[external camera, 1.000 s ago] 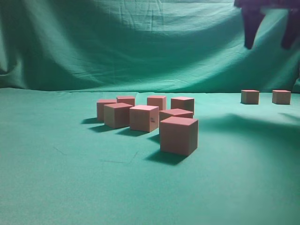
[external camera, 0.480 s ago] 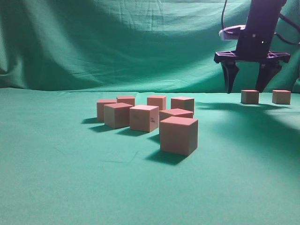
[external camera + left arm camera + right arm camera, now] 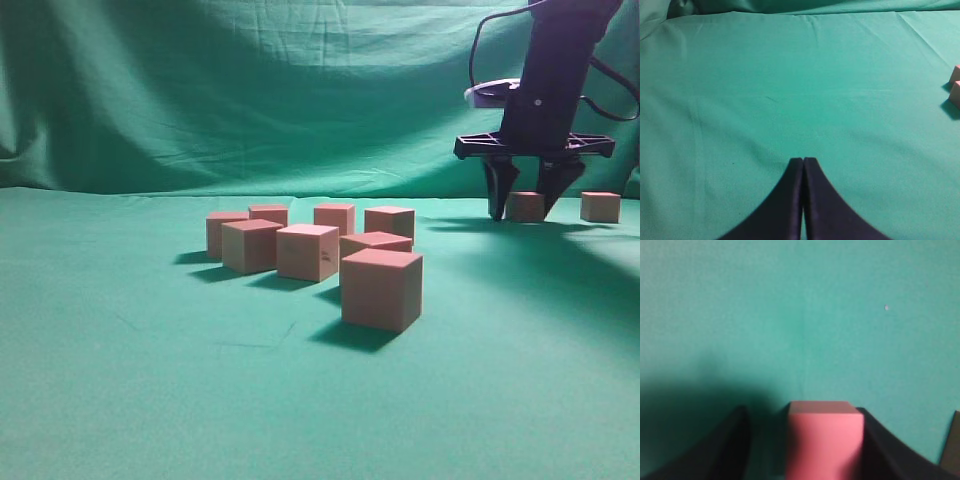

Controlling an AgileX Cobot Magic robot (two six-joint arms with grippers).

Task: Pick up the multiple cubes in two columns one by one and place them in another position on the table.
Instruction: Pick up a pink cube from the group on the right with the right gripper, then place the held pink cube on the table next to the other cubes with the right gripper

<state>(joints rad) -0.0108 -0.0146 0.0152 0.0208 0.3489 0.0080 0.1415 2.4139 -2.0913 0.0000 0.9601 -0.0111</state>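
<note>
Exterior view: plain reddish-pink cubes (image 3: 380,288)

I see a pink cube (image 3: 824,440) sitting between the two dark fingers (image 3: 715,447) of my right pincer (image 3: 802,445). The finger on the right touches the cube. The one on the left has a small gap. Green desk (image 3: 800,315) cloth lies all around.

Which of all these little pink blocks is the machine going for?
Look past the cluster of cubes mid-table to the far right, where two cubes sit alone. It is the left cube of that pair, the only one bracketed by the black right end effector.
</note>
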